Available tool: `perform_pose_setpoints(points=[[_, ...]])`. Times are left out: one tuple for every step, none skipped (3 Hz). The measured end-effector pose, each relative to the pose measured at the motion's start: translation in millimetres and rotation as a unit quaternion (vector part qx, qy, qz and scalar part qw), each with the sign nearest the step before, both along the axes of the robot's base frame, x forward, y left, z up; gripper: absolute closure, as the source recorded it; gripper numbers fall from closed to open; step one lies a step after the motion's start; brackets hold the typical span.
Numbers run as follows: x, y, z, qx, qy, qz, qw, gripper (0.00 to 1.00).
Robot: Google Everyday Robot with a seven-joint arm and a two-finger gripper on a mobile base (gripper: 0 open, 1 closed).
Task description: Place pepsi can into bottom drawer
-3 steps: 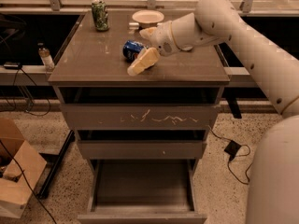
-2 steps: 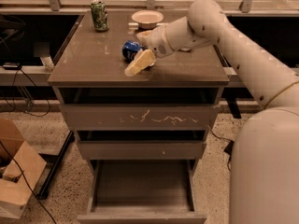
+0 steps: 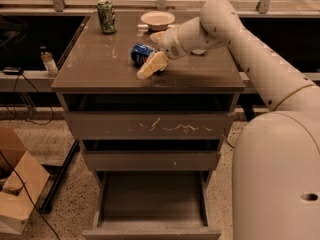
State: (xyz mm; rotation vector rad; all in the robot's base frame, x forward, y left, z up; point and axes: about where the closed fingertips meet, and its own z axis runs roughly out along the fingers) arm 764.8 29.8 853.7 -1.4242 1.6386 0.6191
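The pepsi can (image 3: 141,53) lies on its side on the cabinet top, near the middle. My gripper (image 3: 149,54) reaches in from the right and is open, with one cream finger (image 3: 151,66) in front of the can and the other behind it. The can sits between them, still resting on the top. The bottom drawer (image 3: 152,199) is pulled out at the foot of the cabinet, and its floor is bare.
A green patterned can (image 3: 106,16) stands at the back left of the top and a white bowl (image 3: 157,19) at the back middle. The upper drawer front (image 3: 150,126) is scratched and shut. A small bottle (image 3: 48,61) and a cardboard box (image 3: 17,194) are at the left.
My arm has swung slightly left and my gripper has settled closer around the can. The can has not moved.
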Motion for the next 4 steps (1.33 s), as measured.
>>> perform_pose_setpoints(points=[[4,-2,-9,-0.016,0.01,-0.007,0.9998,0.16],[2,-2,-11,-0.032,0.011,-0.004,0.9994,0.4],[-13,1,7,-0.032,-0.007,0.004,0.9995,0.7],[-41,16,31,-0.018,-0.033,0.055,0.9978,0.94]])
